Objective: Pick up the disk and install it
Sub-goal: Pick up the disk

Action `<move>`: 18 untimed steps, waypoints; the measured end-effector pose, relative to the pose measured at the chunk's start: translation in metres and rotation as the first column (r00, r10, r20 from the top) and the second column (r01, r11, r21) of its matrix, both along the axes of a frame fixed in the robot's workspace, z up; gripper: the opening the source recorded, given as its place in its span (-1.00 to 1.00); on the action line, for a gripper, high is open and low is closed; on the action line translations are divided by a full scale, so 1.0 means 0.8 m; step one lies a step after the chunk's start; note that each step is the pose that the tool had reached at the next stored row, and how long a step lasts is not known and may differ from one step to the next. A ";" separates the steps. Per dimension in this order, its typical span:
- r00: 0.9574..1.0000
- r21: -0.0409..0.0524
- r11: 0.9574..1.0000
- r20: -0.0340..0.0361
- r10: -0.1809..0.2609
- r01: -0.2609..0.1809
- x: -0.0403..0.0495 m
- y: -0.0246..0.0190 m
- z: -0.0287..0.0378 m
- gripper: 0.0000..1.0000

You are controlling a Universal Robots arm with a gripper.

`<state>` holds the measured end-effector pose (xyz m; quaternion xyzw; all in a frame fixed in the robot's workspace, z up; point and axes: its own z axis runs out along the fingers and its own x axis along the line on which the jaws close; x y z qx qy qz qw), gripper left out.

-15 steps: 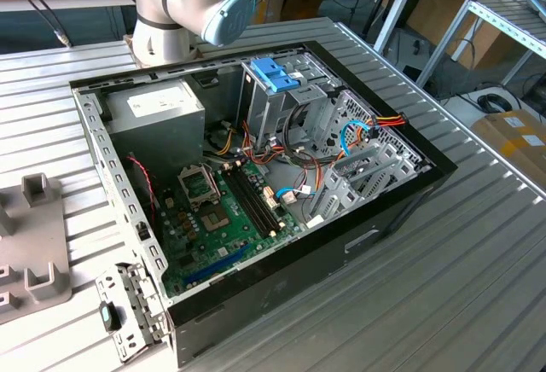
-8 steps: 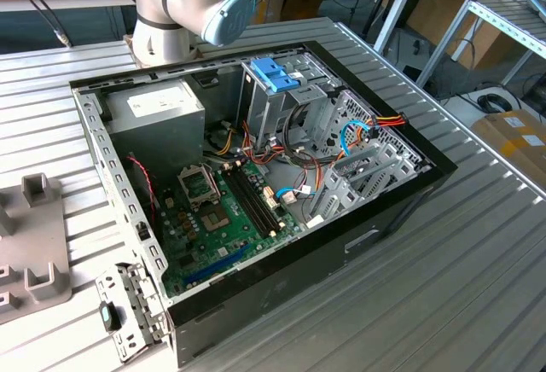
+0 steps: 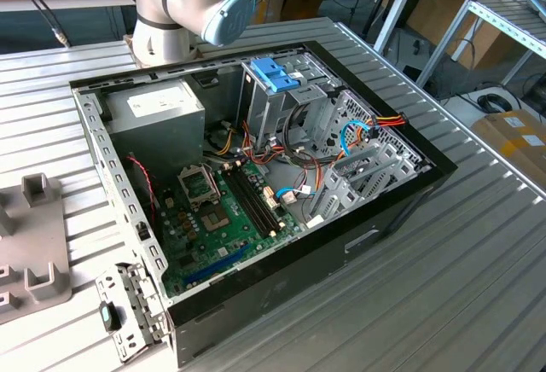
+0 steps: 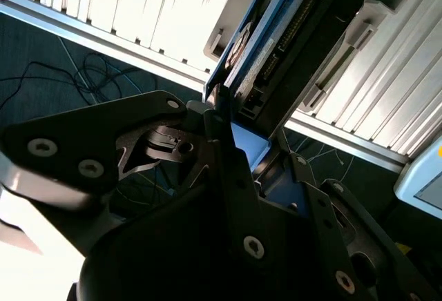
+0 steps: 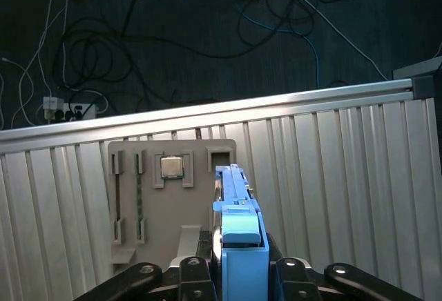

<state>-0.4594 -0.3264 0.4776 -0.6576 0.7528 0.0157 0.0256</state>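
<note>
Disk (image 5: 242,246) is hanging over the grey tray (image 5: 186,208), our pincer (image 5: 240,263) clamping it; we are judging pickup done, with fitting into the computer case (image 3: 281,282) remaining.

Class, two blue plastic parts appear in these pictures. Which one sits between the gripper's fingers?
The blue frame of the disk, clamped between the fingers. The blue latch instead sits on the drive cage inside the computer case.

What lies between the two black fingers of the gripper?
The disk, a flat hard drive in a blue plastic frame, stands edge-on in the gripper, clamped; the first wrist view shows it.
</note>
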 end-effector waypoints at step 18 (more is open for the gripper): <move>1.000 0.000 1.000 0.000 0.000 0.000 0.000 0.0000 0.0072 -0.25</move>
